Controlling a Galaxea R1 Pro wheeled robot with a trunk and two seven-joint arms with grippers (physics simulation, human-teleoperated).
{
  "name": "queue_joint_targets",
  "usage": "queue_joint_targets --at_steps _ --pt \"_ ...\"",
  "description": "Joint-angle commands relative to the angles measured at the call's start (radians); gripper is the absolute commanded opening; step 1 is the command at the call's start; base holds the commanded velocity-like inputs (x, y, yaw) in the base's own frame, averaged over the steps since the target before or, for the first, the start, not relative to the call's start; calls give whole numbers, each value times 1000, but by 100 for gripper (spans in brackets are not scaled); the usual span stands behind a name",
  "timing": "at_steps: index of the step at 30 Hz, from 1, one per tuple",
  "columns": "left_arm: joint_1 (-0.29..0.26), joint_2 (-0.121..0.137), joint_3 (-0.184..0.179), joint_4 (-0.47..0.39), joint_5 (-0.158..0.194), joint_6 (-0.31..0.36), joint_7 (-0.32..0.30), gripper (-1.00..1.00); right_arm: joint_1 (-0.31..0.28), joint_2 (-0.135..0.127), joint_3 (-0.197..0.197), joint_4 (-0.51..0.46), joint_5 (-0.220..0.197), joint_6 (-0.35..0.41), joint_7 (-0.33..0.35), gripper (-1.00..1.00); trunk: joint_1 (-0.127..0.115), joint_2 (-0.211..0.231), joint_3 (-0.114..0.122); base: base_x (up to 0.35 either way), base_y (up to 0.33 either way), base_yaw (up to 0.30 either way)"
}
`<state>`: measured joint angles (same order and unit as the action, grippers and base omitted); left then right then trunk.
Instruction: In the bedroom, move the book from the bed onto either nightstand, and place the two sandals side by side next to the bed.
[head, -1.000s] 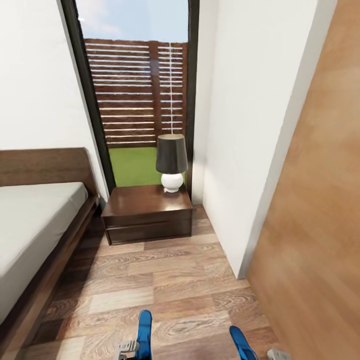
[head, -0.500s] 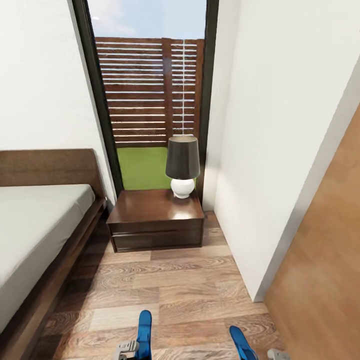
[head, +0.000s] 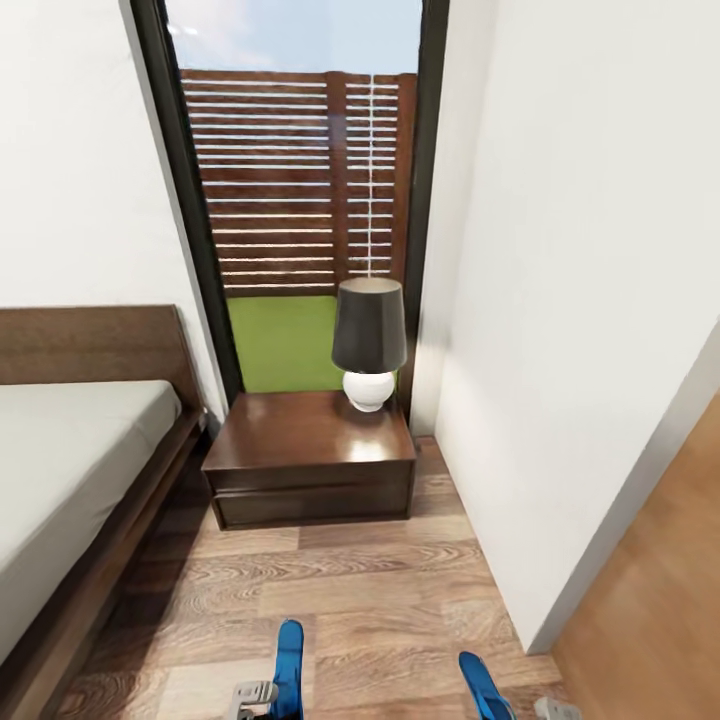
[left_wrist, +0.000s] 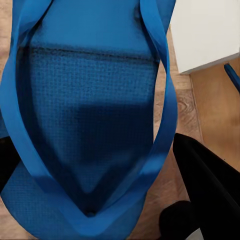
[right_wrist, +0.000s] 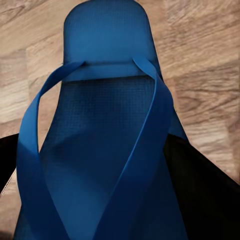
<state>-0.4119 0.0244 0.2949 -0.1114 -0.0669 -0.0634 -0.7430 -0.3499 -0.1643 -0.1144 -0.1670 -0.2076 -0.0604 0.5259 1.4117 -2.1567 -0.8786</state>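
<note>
- In the head view, the bed (head: 70, 480) stands at the left, with a dark brown frame, a plain headboard and a bare light-grey mattress.
- The nightstand (head: 312, 460) stands just beside the bed, in front of a tall dark-framed window (head: 295, 200); through the glass a slatted brown fence and green grass are seen.
- On the glossy surface of the nightstand stands a lamp (head: 369, 342) with a dark shade and a round white base, near the back corner at the wall side.
- A white wall (head: 570, 300) runs along the right, and the floor (head: 370, 590) is of wood planks.
- At the lower edge of the head view, the left sandal (head: 289, 668) and the right sandal (head: 484, 686) are held above the floor, well apart from each other.
- The left gripper (head: 256, 694) has its jaws closed on the left sandal; in the left wrist view the blue sole and straps are very close to the camera.
- The right gripper (head: 556, 710) grips the right sandal; the right wrist view shows its sole, the straps and the wood floor under it.
</note>
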Motion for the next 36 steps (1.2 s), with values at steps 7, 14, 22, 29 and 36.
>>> queue_joint_targets --at_steps 7,14,22,29,36 --pt "-1 0 6 1 -7 -6 -3 -100 -1 0 -7 1 -1 -1 5 -100 0 0 -1 332 0 0" --pt "-1 0 5 1 -7 -7 -3 -100 -1 0 -7 1 -1 -1 5 -100 0 0 -1 332 0 0" --pt "-1 0 6 1 -6 -7 -3 -100 -1 0 -7 1 -1 -1 5 -100 0 0 -1 310 -54 0" --pt "-1 0 6 1 -7 -7 -3 -100 -1 0 -7 1 -1 -1 5 -100 0 0 -1 192 -74 0" --pt "-1 0 6 1 -6 -7 -3 -100 -1 0 -7 1 -1 -1 5 -100 0 0 -1 161 -143 0"
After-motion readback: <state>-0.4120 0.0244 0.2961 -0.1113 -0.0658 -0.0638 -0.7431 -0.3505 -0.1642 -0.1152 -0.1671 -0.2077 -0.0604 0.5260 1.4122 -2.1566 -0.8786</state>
